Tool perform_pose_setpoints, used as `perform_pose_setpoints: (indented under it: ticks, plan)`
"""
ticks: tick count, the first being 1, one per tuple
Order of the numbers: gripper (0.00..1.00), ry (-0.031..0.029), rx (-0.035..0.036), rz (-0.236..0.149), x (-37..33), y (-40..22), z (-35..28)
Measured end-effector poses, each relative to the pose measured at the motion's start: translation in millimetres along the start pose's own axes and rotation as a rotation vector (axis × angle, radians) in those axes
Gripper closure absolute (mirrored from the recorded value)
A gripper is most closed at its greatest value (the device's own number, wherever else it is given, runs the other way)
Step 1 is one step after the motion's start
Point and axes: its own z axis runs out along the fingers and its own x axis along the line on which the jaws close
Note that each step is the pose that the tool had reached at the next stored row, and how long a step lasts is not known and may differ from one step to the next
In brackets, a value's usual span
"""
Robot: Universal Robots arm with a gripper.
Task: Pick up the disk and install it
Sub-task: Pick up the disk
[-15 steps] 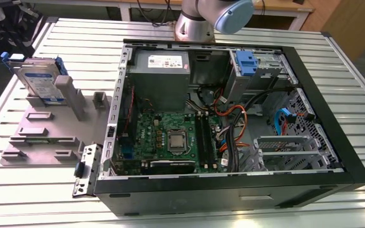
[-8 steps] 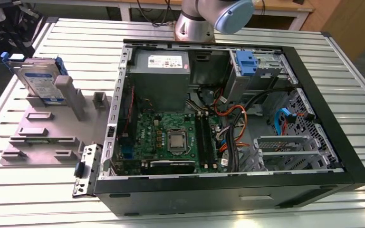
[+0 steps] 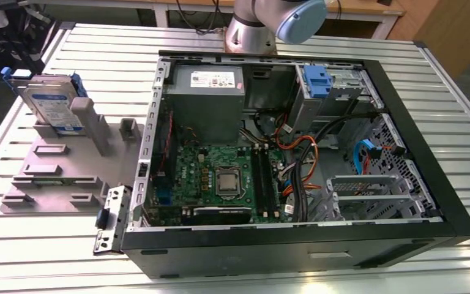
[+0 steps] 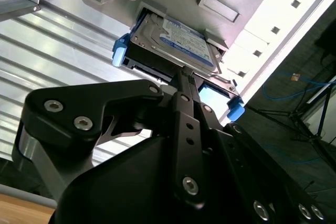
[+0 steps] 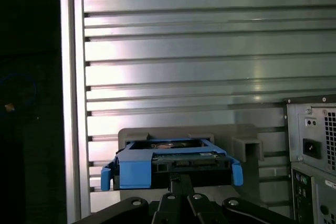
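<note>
Slatted table (image 3: 96, 61) carries everything. Nearest in the first wrist view, the gripper (image 5: 176, 179) has its fingers pressed together, holding nothing. Beyond, the disk (image 5: 170, 163) stands on edge in a holder (image 3: 63, 177), at ten o'clock from the computer (image 3: 300, 159).

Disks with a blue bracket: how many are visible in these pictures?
1. The disk stands on edge in the grey holder, at the exterior view's left, beside the case. Both wrist views show this same one. The case may hide more.
</note>
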Motion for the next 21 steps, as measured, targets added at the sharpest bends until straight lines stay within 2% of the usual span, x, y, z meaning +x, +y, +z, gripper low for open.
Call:
perform_pose_setpoints:
  ticks: [21]
  plan:
    - [0.89, 0.0169, -0.0097, -0.38, 0.0, -0.1, 0.2]
